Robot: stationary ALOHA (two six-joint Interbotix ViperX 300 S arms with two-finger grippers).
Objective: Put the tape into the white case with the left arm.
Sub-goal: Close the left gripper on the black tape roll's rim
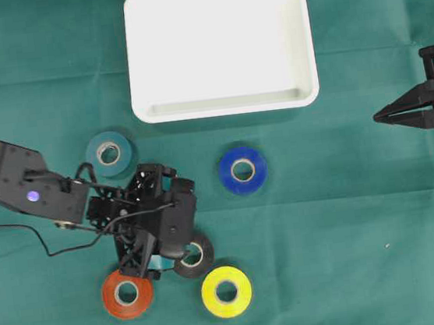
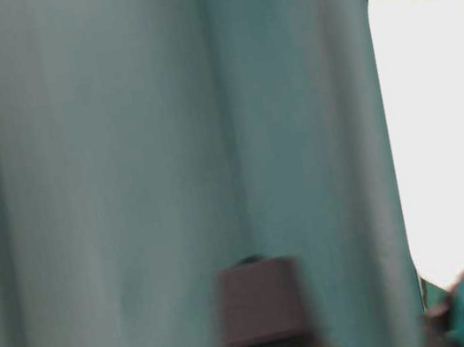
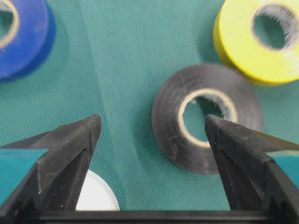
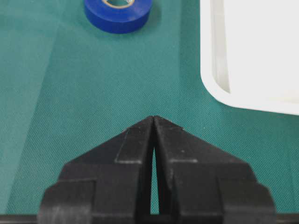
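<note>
1. Left gripper: we find its jaws spread wide and holding nothing, poised over the cloth low on the left of the overhead view.
2. Black tape: flat on the cloth; from the left wrist camera, the right-hand fingertip lies over the roll's core (whether it touches, we cannot tell), the other fingertip out over bare cloth.
3. Yellow tape: flat, just beside the black roll.
4. Orange tape: flat, partly under the left gripper in the overhead view.
5. Teal tape: flat, near the left arm.
6. Blue tape: flat, between the rolls and the case.
7. Case: at the top centre, no roll inside.
8. Right gripper: fingertips pressed together on nothing, at the right edge, well apart from the tapes.
</note>
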